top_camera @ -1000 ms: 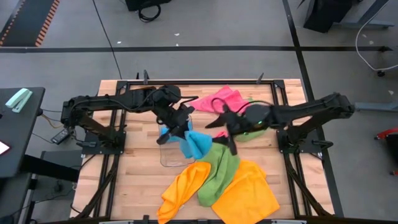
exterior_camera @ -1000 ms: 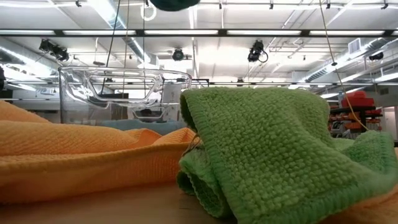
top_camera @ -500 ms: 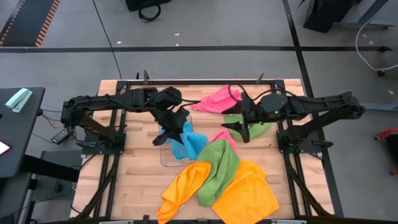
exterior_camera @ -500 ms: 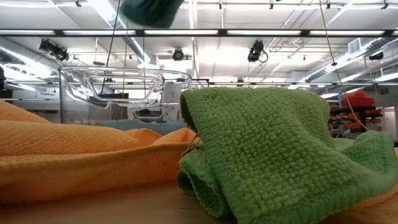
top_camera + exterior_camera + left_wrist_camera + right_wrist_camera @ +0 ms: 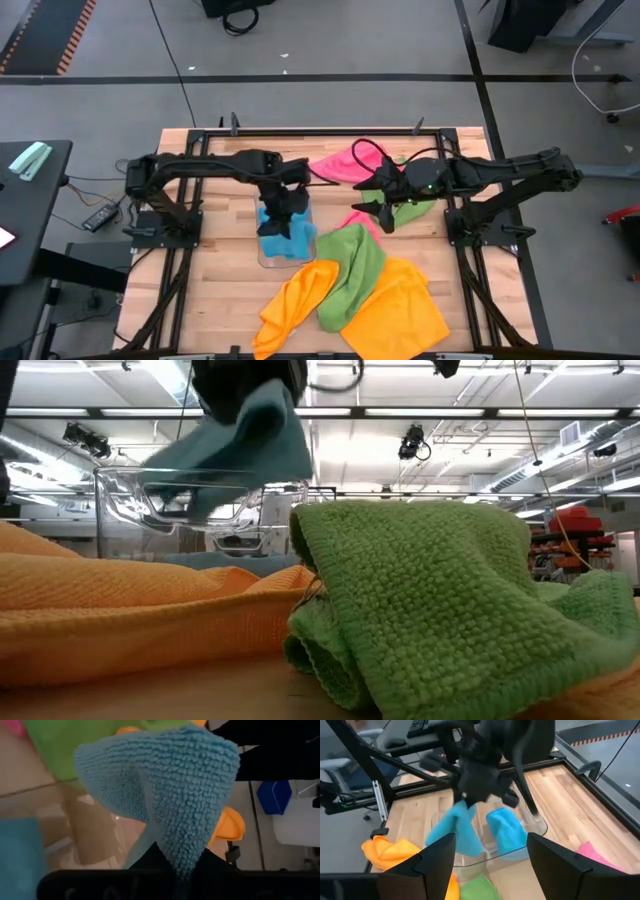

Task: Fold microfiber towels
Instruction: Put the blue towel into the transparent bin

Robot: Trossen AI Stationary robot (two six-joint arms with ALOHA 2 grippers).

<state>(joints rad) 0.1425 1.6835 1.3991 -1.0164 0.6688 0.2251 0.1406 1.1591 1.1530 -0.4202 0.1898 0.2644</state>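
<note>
The left gripper (image 5: 284,203) hung over the clear plastic tray (image 5: 266,257), pinched tight on a sky blue towel (image 5: 250,435) that dangled from its fingers down toward the tray. A second blue towel (image 5: 507,832) lay in the tray just below it. The right gripper (image 5: 490,857) waited well off to the side, fingers spread wide and holding nothing, above a pink towel (image 5: 340,163) and a green towel (image 5: 415,207). Nearer the table's front edge from both grippers lay another green towel (image 5: 352,270) draped between two orange towels (image 5: 400,310).
</note>
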